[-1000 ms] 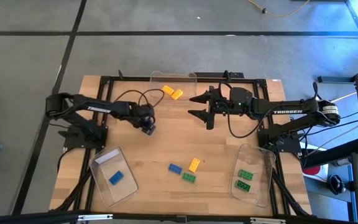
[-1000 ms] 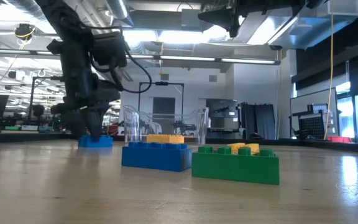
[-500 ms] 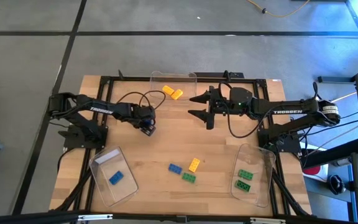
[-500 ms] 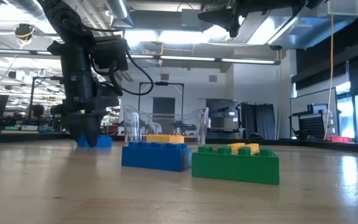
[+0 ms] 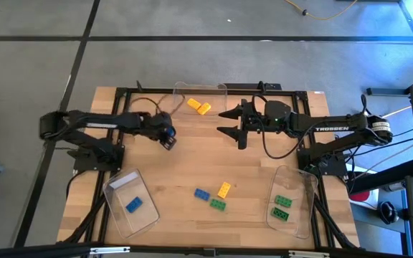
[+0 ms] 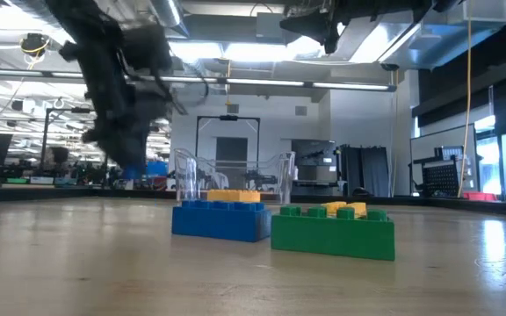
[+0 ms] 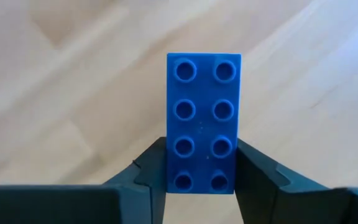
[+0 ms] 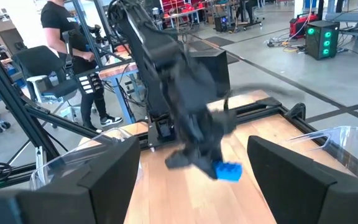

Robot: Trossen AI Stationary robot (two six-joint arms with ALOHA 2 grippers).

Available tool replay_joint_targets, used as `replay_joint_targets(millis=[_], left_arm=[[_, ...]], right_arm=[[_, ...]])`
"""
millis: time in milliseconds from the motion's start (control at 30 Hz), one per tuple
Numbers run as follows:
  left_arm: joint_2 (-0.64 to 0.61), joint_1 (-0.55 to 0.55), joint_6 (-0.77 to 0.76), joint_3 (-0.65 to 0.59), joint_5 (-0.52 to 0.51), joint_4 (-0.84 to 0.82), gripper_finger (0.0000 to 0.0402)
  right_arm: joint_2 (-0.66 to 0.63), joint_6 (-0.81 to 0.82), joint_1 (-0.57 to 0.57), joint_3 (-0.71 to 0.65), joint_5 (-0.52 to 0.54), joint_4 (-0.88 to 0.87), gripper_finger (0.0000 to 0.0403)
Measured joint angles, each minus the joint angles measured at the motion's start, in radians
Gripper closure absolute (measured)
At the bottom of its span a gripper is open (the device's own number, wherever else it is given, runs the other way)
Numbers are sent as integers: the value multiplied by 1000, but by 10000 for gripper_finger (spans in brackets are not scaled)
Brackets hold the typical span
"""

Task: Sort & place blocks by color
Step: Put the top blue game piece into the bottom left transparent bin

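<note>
Three loose blocks (image 5: 214, 195) near the desk's (image 5: 192, 161) front middle, blue brick (image 7: 202, 121) clamped in the left pincer (image 5: 168, 138), lifted over the left-centre, right pincer (image 5: 231, 121) spread wide, empty, far centre.

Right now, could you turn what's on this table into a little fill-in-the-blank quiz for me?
1. The left gripper holds a small studded plastic brick coloured ____.
2. The clear plastic tray under the right arm holds ____ green bricks.
3. The clear tray at the table's far edge holds two bricks coloured ____.
4. The right gripper holds ____.

Missing words: blue; two; yellow-orange; nothing
</note>
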Motion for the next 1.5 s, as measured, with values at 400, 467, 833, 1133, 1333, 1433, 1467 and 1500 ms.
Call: replay_joint_targets(millis=[400,467,833,1133,1333,1433,1467,1500], left_arm=[[-436,16,135,2,-54,315,271],[-475,-7,177,3,-54,402,271],[-467,-170,315,3,148,738,271],[-411,-215,316,3,123,774,271],[-406,-215,316,3,120,773,271],[-406,-215,316,3,111,773,271],[-406,-215,316,3,109,773,271],[-406,-215,316,3,107,773,271]], right_arm=[[0,0,0,0,0,-1,102],[0,1,0,0,0,-1,102],[0,76,0,0,-1,5,102],[0,74,0,0,-1,4,102],[0,75,0,0,-1,4,102],[0,74,0,0,-1,4,102],[0,73,0,0,-1,4,102],[0,72,0,0,-1,4,102]])
